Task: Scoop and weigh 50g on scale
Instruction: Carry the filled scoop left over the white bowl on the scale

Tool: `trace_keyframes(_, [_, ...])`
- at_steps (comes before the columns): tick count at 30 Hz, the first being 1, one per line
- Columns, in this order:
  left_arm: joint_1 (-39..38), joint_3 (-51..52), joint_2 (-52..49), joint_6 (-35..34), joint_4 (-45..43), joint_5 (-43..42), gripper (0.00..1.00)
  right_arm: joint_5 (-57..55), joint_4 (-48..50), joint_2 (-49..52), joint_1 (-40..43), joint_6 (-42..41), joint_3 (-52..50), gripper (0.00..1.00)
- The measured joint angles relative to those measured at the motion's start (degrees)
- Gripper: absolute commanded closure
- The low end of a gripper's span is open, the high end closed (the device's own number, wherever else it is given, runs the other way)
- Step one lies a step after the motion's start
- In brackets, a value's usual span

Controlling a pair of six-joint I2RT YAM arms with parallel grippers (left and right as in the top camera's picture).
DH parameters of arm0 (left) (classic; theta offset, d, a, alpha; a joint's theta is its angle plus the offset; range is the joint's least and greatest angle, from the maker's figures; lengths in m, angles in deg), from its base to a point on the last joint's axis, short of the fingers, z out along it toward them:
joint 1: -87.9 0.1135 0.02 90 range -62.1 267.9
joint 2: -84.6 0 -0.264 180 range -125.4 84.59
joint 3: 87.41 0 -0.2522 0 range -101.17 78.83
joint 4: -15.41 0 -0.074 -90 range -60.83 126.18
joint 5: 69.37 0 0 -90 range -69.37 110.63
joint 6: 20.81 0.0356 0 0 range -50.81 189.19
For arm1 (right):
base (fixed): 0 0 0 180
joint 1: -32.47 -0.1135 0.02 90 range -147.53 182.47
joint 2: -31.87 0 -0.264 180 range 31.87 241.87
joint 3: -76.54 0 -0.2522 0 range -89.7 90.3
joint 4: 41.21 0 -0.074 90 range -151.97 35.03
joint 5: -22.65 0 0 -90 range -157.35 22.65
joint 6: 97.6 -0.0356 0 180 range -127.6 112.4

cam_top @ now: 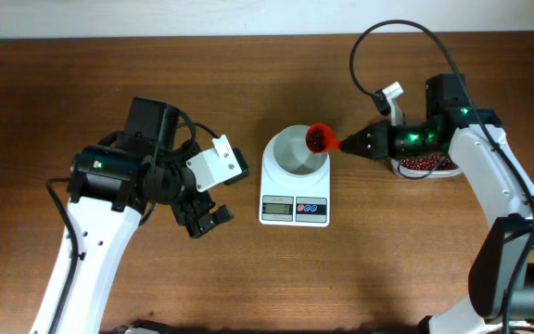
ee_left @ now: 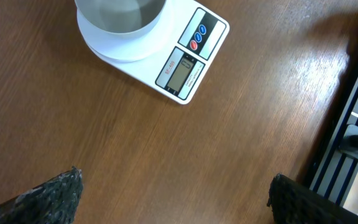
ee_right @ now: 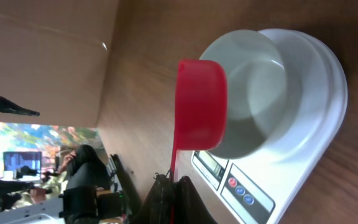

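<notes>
Red scoop (ee_right: 201,102) sits closest to the right wrist lens, its thin handle pinched in the right jaws, which are closed tight on it. Overhead: scoop cup mouth-up, loaded with dark reddish-brown beans (cam_top: 317,139), hanging over the rim of the white bowl (cam_top: 290,160) on the side toward the right arm (cam_top: 489,176). Bowl sits on the scale (cam_top: 269,190); its inside shows plain white. Display (cam_top: 277,210) and buttons (cam_top: 310,210) lie along the scale's front edge, reading too small to make out. More beans in a container (cam_top: 429,167) right of the scale, partly under the right arm. Left arm (cam_top: 109,176) is left of the scale. Left jaws spread wide, holding nothing, over the table (cam_top: 387,269), apart from the scale. Left wrist view: fingertips (ee_left: 48,196) in the bottom corners, scale beyond them at top.
</notes>
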Motion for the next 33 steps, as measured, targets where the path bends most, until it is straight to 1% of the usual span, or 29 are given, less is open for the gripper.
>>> trace_keyframes(4, [0.0,0.0,0.0,0.0,0.0,0.0,0.01,-1.7,2.4,0.0,-1.6,0.0,0.0,0.96])
trace_keyframes(15, [0.0,0.0,0.0,0.0,0.0,0.0,0.01,-12.8,7.2,0.0,-6.1,0.1,0.0,0.96])
trace_keyframes(27, [0.0,0.0,0.0,0.0,0.0,0.0,0.01,-26.4,8.0,0.0,-12.3,0.1,0.0,0.96])
trace_keyframes(33, [0.0,0.0,0.0,0.0,0.0,0.0,0.01,-31.4,8.0,-0.7,-14.6,0.2,0.0,0.96])
